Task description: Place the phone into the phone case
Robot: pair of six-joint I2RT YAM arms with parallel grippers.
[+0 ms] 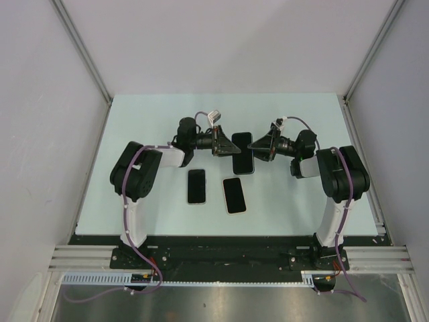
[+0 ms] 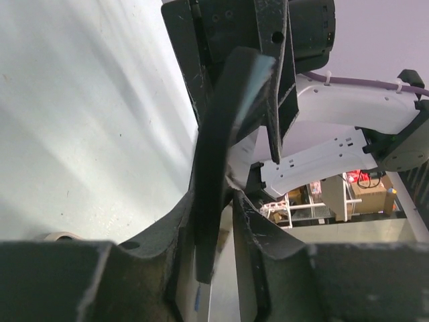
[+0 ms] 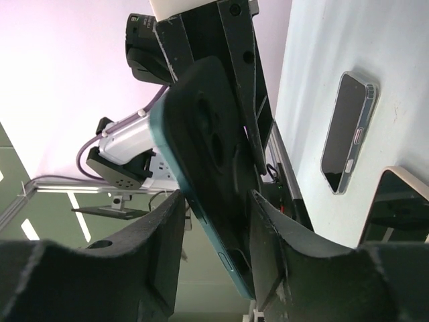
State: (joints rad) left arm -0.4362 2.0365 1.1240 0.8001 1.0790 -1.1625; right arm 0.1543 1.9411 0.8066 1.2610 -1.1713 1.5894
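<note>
Both arms meet over mid-bench (image 1: pixel 147 121). The left fingers (image 2: pixel 157 268) are clamped on a thin dark phone case (image 2: pixel 216 161), which bows between them. The right fingers (image 3: pixel 157 258) are opening around the teal-edged phone (image 3: pixel 204 151), whose dark back shows camera openings. From above the two read as one item. Judgement: fitting is under way, and full seating cannot be confirmed. Pressing home and setting down remain. A clear-cased handset (image 1: pixel 196 186) and a cream-rimmed handset (image 1: pixel 234 194) lie at 7 and 6 o'clock of it.
</note>
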